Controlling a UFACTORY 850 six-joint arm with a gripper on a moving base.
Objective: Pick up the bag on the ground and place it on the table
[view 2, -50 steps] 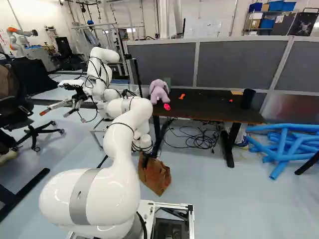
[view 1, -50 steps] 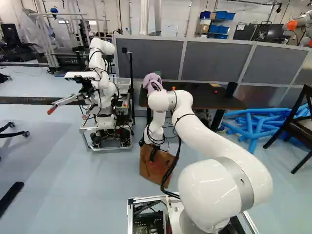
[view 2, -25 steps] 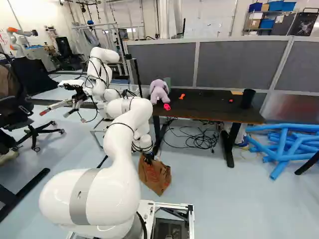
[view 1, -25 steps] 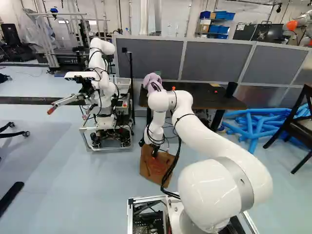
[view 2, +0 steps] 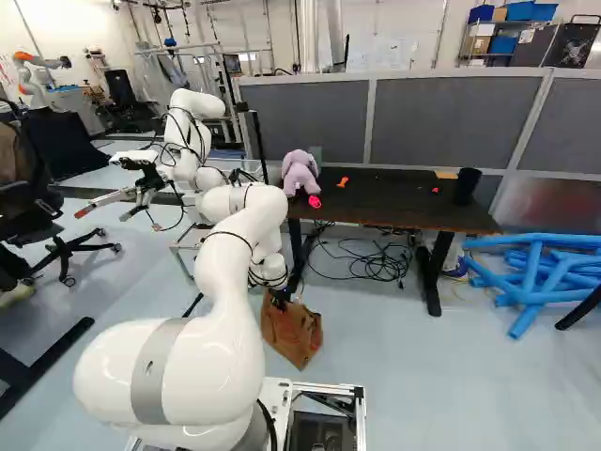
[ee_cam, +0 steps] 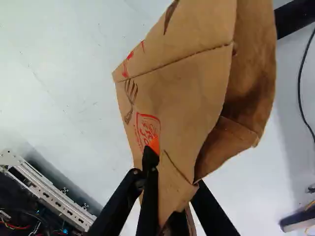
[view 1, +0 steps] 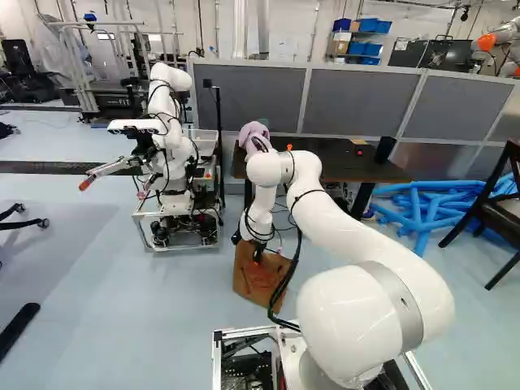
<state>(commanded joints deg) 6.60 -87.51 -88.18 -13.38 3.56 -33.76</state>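
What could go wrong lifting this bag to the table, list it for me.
The end effector seems to pinch just one side of the paper bag, so it could tear or swing.
The table stands close by; the bag might catch its edge on the way up.
The stuffed toy sits near that edge and may get knocked.

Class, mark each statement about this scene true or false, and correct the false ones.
1. The gripper is at the brown paper bag. True.
2. The bag already rests on the table. False: it is down low, below the tabletop.
3. A lilac plush toy sits on the table. True.
4. In the right base view, the black cylinder stands at the table's left end. False: it stands near the right end.
5. The tubes piled beside the table are green. False: they are blue.
6. Cables lie beneath the table. True.
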